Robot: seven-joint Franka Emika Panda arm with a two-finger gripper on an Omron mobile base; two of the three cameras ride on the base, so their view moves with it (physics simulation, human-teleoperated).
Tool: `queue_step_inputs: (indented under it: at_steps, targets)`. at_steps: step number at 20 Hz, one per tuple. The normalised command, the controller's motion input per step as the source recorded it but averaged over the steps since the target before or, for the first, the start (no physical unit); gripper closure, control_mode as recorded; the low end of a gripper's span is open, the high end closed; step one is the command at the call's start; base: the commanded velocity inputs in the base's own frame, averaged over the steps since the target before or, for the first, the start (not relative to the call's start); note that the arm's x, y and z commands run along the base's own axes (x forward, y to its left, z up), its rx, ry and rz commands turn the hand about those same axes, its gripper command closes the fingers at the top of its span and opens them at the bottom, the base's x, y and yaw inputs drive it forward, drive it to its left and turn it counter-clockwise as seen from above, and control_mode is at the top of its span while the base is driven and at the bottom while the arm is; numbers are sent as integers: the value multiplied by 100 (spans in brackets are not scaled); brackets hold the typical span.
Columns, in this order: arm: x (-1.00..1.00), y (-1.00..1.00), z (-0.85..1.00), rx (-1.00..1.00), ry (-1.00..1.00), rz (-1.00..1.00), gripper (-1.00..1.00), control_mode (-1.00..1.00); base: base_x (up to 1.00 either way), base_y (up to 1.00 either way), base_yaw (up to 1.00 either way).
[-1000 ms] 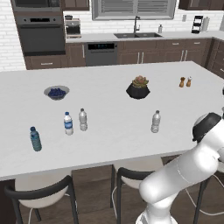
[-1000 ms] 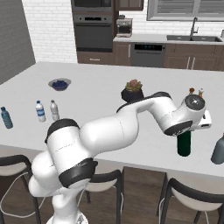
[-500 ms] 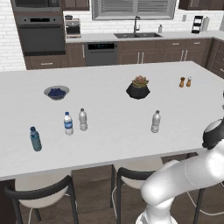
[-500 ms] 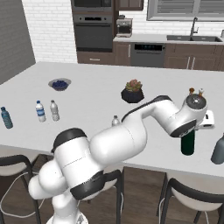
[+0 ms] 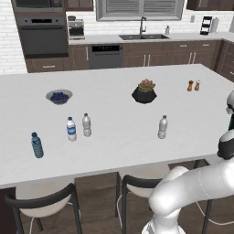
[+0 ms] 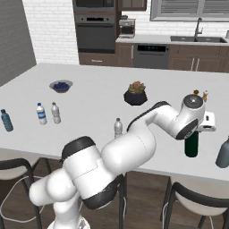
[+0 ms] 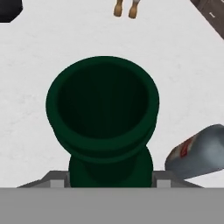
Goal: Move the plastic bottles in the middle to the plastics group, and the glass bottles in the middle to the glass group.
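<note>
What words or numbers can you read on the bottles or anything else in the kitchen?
None can be read.
Blue-labelled bottle: the label is a blue band, too small to show letters.
Grey bottle standing by the green bottle: it has a red and white patch, too blurred to read.
Oven and dishwasher: dark fronts, no readable signs.

base views: behind arm, left/right, sharing white counter (image 5: 114, 105) | hand view: close, looking down

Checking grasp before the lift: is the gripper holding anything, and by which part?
Apparently the dark green bottle, by its neck just below the mouth; jaws sit either side, though contact itself isn't clearly visible.
</note>
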Motion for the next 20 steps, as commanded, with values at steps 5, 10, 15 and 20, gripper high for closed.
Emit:
queue_step_inputs:
  at_steps: [5,10,15,20]
  targets:
    - [20,0,-16,1,-2,-4,100,-100,0,0,0]
    - [9,-1,0,8,-9,-6,100,-100,0,0,0]
    - [12,-7,-6,7,-4,-9,100,-100,0,0,0]
    - [1,-9,-1,0,0,-10,100,-100,0,0,0]
